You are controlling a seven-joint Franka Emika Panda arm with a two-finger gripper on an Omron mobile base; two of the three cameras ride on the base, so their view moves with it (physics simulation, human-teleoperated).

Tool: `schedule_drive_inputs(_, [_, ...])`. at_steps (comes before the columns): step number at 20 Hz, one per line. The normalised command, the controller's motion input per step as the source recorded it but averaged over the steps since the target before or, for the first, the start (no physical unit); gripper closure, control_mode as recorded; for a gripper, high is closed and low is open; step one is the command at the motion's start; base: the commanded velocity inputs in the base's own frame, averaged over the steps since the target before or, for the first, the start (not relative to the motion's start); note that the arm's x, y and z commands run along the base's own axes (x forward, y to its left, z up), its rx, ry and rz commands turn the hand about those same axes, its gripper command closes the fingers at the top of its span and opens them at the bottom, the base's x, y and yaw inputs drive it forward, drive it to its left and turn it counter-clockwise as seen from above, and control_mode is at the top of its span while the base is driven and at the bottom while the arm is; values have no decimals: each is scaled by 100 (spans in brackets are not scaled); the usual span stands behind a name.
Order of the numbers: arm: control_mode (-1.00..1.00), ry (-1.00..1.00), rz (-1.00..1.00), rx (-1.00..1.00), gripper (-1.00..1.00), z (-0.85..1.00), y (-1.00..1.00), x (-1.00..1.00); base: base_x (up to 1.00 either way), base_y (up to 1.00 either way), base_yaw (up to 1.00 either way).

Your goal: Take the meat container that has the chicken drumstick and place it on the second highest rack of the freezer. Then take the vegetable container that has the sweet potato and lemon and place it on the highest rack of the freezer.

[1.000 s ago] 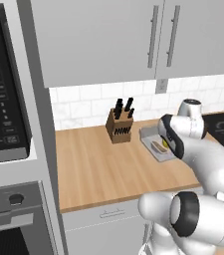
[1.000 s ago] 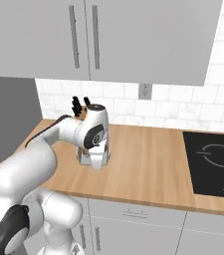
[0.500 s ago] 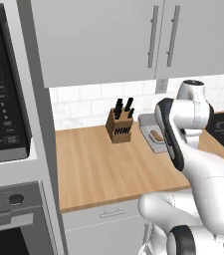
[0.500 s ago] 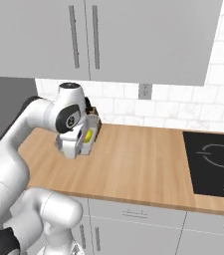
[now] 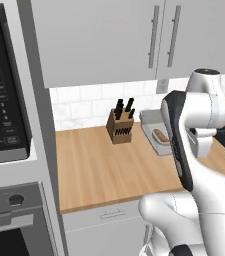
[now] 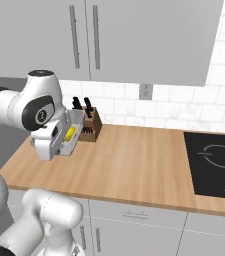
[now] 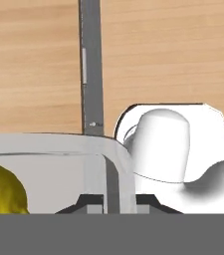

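Vegetable container [image 6: 70, 131] gripped aloft; lemon [image 6: 70, 133] inside.

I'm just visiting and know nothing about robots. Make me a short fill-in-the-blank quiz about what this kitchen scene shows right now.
1. The fingers are shut on the rim of a clear ____.
2. The container holds a bright-yellow ____ and a sweet potato.
3. On the wooden counter by the wall stands a block of ____.
4. Set into the counter at the right is a black ____.

Missing words: container; lemon; knives; cooktop
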Motion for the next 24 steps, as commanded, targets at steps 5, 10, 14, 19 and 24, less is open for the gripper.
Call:
schedule_drive_inputs(5, [-100,0,0,14,100,17,0,-30,0,0,0])
schedule_drive_inputs(10, [-100,0,-4,2,100,0,0,-15,0,0,0])
schedule_drive_inputs(14, [-100,0,-10,0,100,0,0,-24,0,0,0])
schedule_drive_inputs(19, [-100,0,-11,-1,100,0,0,-14,0,0,0])
schedule_drive_inputs(24, [-100,0,-8,-5,100,0,0,-6,0,0,0])
